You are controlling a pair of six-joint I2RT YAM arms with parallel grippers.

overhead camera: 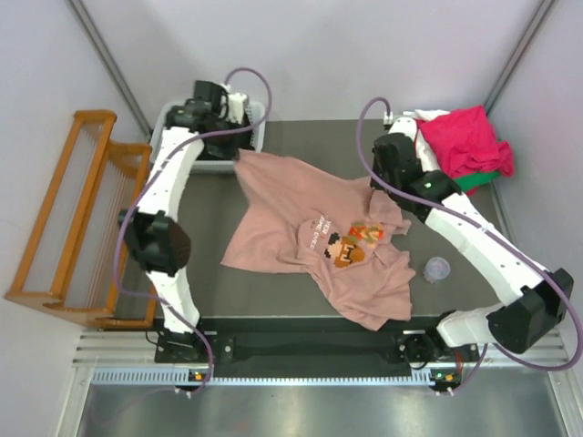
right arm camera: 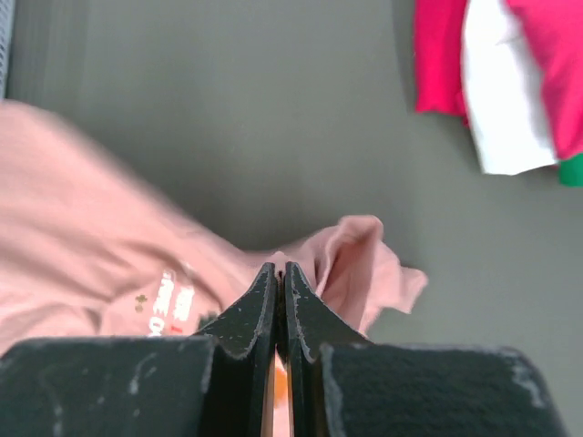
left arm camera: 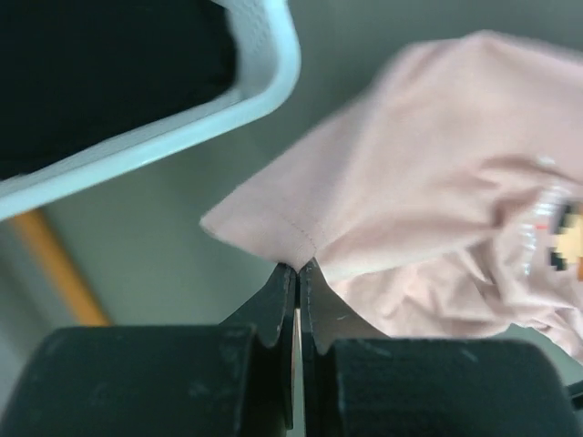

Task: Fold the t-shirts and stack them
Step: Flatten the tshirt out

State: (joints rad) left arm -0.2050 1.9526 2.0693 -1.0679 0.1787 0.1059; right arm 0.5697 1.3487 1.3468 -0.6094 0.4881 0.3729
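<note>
The dusty-pink t-shirt [overhead camera: 310,232] with pixel figures and white lettering lies spread and rumpled across the dark table. My left gripper [overhead camera: 239,157] is shut on its far-left corner, seen as a hemmed edge [left arm camera: 273,235] pinched at the fingertips in the left wrist view. My right gripper [overhead camera: 383,187] is shut on the shirt's far-right edge, where a fold of pink cloth [right arm camera: 360,259] rises beside the tips in the right wrist view. A pile of crimson-pink [overhead camera: 469,138], white [overhead camera: 428,118] and green [overhead camera: 483,179] shirts lies at the far right corner.
A white bin [overhead camera: 211,153] stands at the far left, right behind my left gripper; its rim [left arm camera: 228,114] shows in the left wrist view. A wooden rack [overhead camera: 77,218] stands left of the table. A small translucent cup [overhead camera: 438,269] sits near the shirt's right side.
</note>
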